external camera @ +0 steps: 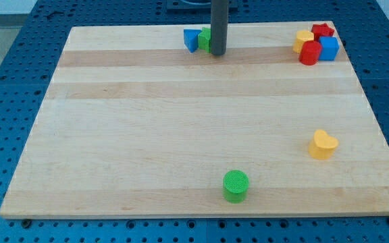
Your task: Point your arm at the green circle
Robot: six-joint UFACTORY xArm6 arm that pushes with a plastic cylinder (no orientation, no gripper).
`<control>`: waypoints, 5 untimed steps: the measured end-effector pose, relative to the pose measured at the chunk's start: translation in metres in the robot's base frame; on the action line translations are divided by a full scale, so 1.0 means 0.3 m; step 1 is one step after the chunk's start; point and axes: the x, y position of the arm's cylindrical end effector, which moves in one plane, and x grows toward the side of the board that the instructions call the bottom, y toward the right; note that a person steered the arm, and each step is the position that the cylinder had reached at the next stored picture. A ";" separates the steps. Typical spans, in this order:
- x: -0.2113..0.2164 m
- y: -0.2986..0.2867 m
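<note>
My tip (217,54) sits at the far edge of the bench (147,135), touching or just beside a green block (205,39) and blue triangle (192,40) on its left. No gripper here, only the rod. Green circle (236,185) near edge, centre-right, well apart from tip. Yellow heart (323,144) at right. Far right cluster: yellow block (303,40), red star (323,30), red block (309,53), blue cube (328,48).

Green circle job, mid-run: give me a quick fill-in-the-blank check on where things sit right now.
1. My tip is near the view's ____ edge, beside the green block.
2. The green circle sits near the view's ____ edge.
3. The lone yellow block lies to the view's ____ of the green circle.

Missing words: top; bottom; right
</note>
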 end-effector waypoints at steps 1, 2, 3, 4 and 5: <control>0.190 0.118; 0.399 0.203; 0.622 0.268; 0.824 0.309; 1.023 0.312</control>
